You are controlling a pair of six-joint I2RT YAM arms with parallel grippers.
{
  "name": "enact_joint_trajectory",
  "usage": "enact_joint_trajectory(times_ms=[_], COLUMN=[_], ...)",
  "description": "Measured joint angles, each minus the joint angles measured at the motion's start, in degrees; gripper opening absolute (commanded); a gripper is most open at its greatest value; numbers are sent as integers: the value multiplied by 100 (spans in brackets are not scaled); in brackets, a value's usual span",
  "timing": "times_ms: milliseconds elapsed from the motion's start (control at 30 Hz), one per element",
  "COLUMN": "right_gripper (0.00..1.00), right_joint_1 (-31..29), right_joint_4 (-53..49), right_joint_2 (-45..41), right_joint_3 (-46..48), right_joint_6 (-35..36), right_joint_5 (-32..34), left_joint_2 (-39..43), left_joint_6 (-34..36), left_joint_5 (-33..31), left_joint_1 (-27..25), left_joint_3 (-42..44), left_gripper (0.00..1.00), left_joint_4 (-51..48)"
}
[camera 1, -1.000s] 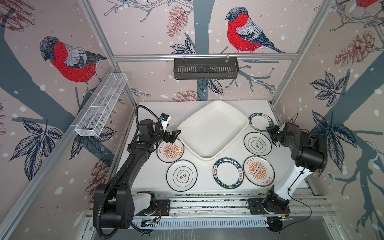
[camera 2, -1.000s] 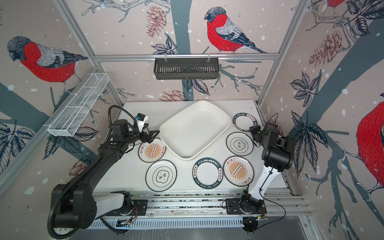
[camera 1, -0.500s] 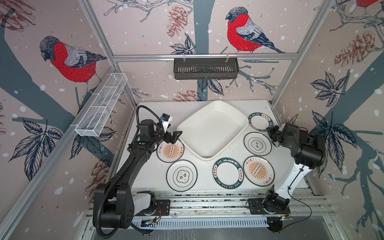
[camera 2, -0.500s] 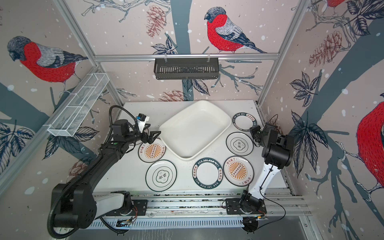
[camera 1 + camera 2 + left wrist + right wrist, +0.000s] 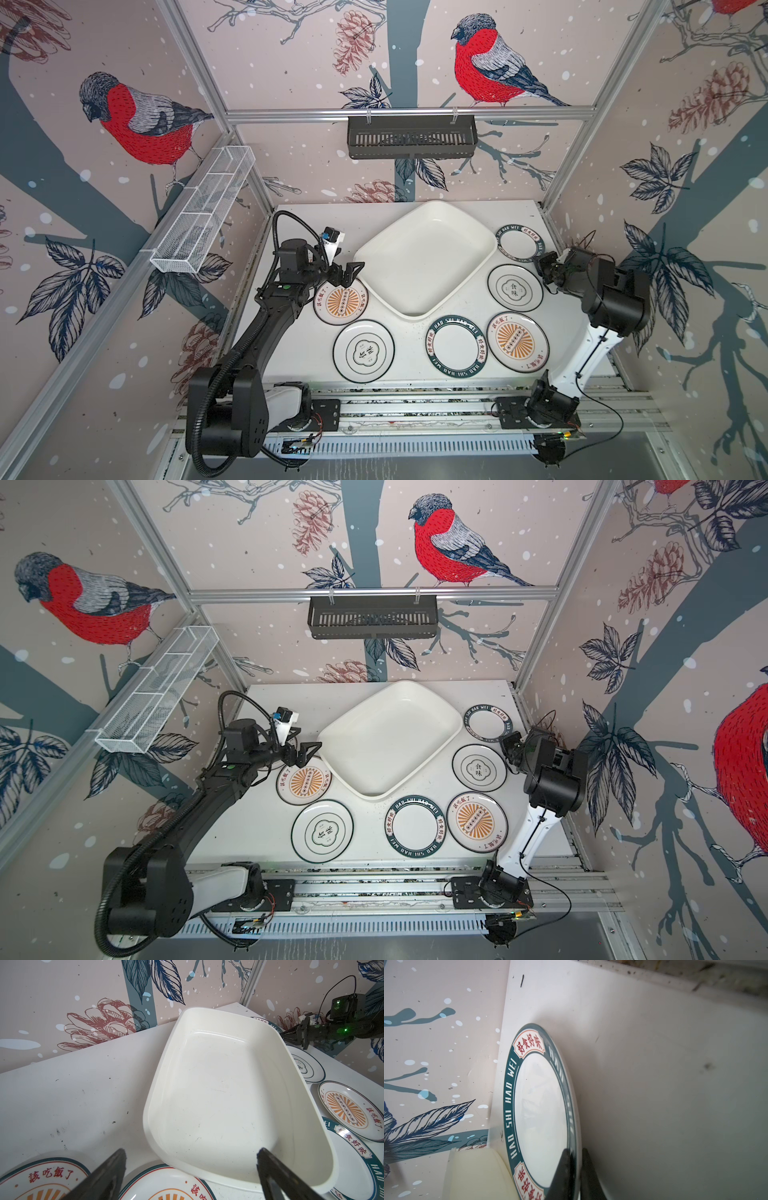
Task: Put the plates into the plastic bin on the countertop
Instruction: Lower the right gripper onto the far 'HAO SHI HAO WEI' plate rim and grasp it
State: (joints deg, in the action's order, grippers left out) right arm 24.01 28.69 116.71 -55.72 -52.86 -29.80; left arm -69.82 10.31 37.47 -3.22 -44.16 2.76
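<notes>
Plates lay flat and face up on the countertop (image 5: 365, 216), ringed around the lower and right sides of the plastic bin (image 5: 424, 259). The bin sat empty and skewed in the middle of both top views. No plate was in it, so the task looked barely begun.

The right gripper (image 5: 541, 266), at the right edge of a top view, had its jaws closed on the rim of the green-rimmed plate (image 5: 520, 243) in the upper right, just beside the bin's right corner. The right wrist view showed why it held there. One finger (image 5: 563, 1174) pressed on the plate's face and the other sat beneath its edge, about the only purchase a flat plate offers. The plate appeared to rest on the countertop, not yet lifted.

The left gripper (image 5: 347, 272) hung with jaws spread wide over the upper edge of a sunburst plate (image 5: 340, 300) at centre left, close to the bin's left corner. It was idle, held well above that rim. The bin's low wall should let a tilted plate slide in easily.
</notes>
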Motion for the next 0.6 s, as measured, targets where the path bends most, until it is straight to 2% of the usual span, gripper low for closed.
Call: enact_joint_trajectory(times_ms=[600], right_gripper=[2], right_joint_1=[28], right_joint_4=[354], right_joint_2=[-153], right_joint_3=[212], right_joint_6=[-426], right_joint_5=[-118], left_joint_2=[17], left_joint_6=[-2], left_joint_5=[-7], left_joint_1=[-7], left_joint_3=[0], left_gripper=[97], left_joint_4=[2])
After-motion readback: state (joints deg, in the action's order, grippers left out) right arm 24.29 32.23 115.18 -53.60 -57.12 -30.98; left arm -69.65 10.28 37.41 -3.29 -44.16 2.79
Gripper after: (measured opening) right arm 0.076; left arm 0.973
